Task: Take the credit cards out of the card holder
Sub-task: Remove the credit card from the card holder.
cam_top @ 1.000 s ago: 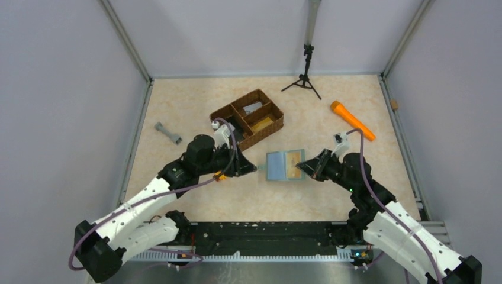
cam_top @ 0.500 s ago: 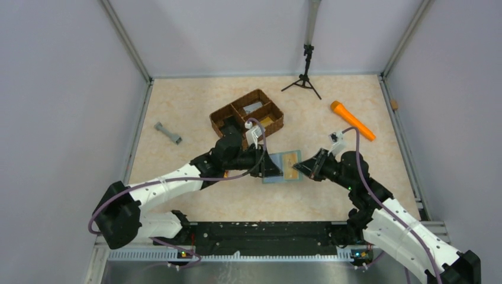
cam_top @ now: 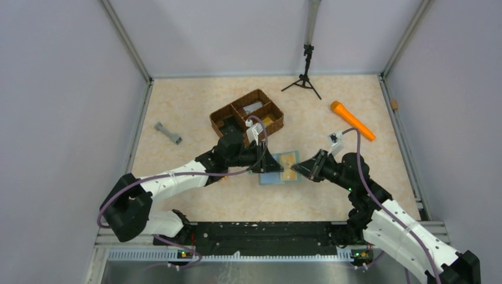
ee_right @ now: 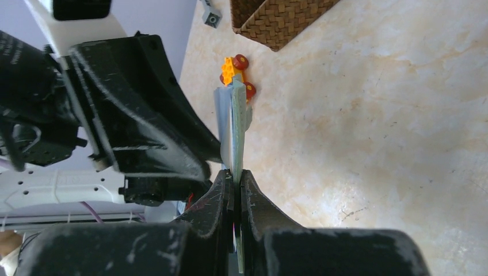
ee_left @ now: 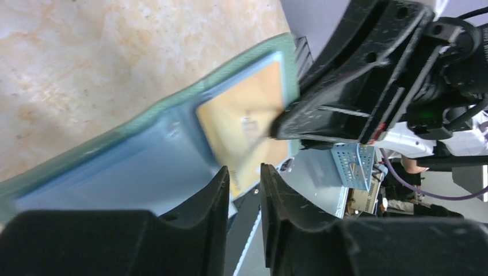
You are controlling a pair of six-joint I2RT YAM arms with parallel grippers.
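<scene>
The card holder is held open above mid-table, grey-green outside with pale blue pockets. A flat yellowish card sits in its right pocket. My right gripper is shut on the holder's right edge, which stands thin between its jaws. My left gripper hovers over the holder's left half, its jaws a narrow gap apart with nothing gripped. A pale grey credit card lies in the basket's far compartment. A card shows in the holder's pockets.
The brown woven basket stands just behind the left arm. An orange flashlight lies at the right, a grey dumbbell-shaped piece at the left, a small black tripod at the back. An orange-red toy sits left of the holder.
My left arm has swung right, from beside the basket to over the holder's left half, its jaws narrowing. The holder has slid slightly left. The right gripper keeps its hold.
</scene>
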